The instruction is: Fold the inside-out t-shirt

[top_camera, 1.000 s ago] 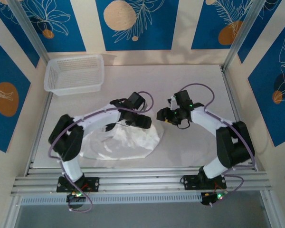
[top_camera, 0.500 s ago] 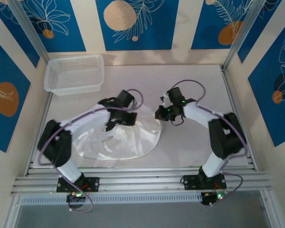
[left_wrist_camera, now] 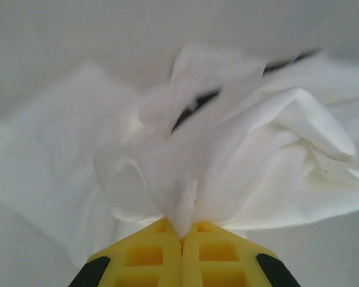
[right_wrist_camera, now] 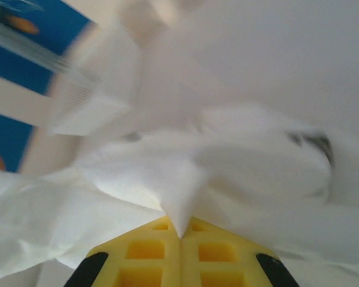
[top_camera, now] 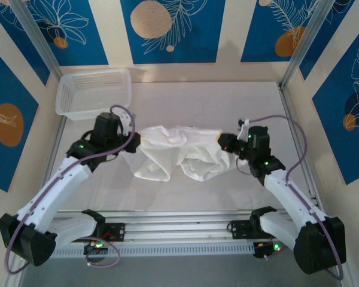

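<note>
**Blue-panelled walls (top_camera: 167,30), pale bench (top_camera: 227,101): t-shirt (top_camera: 179,152) hanging between two grippers**

Over at the far-left corner of the bench, the white mesh basket (top_camera: 93,92) is sitting well apart from the action. Moving in, the left gripper (top_camera: 133,142) is clamping its yellow jaws together on a bunched edge of the white cloth, a pinch the left wrist camera is showing plainly. The t-shirt is spanning mid-bench in a wrinkled swag, its folds drooping toward the surface; whether they are touching it, I cannot tell. On the right, the right gripper (top_camera: 222,142) is pinching the opposite end, jaws closed on a peak of fabric.
</note>
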`<act>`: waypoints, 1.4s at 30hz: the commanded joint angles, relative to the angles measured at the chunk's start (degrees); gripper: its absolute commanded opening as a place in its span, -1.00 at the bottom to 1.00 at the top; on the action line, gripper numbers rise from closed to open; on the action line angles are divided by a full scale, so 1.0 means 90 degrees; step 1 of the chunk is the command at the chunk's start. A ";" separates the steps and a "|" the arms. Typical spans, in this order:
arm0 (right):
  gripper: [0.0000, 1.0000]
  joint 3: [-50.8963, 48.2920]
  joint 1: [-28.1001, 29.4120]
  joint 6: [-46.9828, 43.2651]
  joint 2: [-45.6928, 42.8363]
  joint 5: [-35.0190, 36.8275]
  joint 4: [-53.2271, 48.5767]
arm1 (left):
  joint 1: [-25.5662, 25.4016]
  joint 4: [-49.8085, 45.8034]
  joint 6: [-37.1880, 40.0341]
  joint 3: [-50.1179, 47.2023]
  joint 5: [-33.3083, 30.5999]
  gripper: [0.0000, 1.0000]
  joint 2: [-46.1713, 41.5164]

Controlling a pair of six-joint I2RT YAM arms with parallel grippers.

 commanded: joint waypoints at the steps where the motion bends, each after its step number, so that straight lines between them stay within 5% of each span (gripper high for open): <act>1: -0.32 -0.0237 -0.0012 0.0434 -0.0165 0.0258 -0.0595 | -0.0028 0.0205 -0.0526 -0.0677 0.0387 -1.00 0.0025; 6: 0.11 0.0164 0.0566 -0.1269 -0.0409 -0.0486 0.0352 | -0.0036 0.0370 -0.0497 -0.0842 0.0508 -1.00 0.0194; 12: 0.11 0.2251 0.2508 -0.3227 0.1550 -0.0414 -0.1133 | -0.0097 0.0553 -0.0451 -0.0808 0.0618 -0.91 0.0421; 23: 0.11 0.3660 0.2792 -0.2237 0.4689 -0.1059 -0.1884 | -0.0250 0.0573 -0.0614 -0.0955 0.0432 -0.91 0.0203; 26: -0.07 0.3989 0.2772 -0.1774 0.5088 -0.0827 -0.2199 | -0.0252 0.0550 -0.0630 -0.0922 0.0378 -0.92 0.0236; 30: -0.71 0.4008 0.2764 -0.1649 0.4926 -0.0847 -0.2430 | -0.0250 0.0369 -0.0697 -0.0967 -0.0094 -0.92 0.0191; 35: -0.99 0.3286 0.2420 -0.1348 0.4096 -0.1155 -0.2415 | -0.0145 -0.0082 -0.0968 -0.1229 -0.1605 -1.00 0.0264; 39: -1.00 0.2495 0.1821 -0.0870 0.2711 -0.1854 -0.1508 | 0.0015 0.0081 -0.0990 -0.1477 -0.1510 -1.00 0.0553; 42: -1.00 0.1953 0.1621 -0.0751 0.1617 -0.1590 -0.0554 | 0.0015 0.0364 -0.1045 -0.1525 -0.1124 -1.00 0.0724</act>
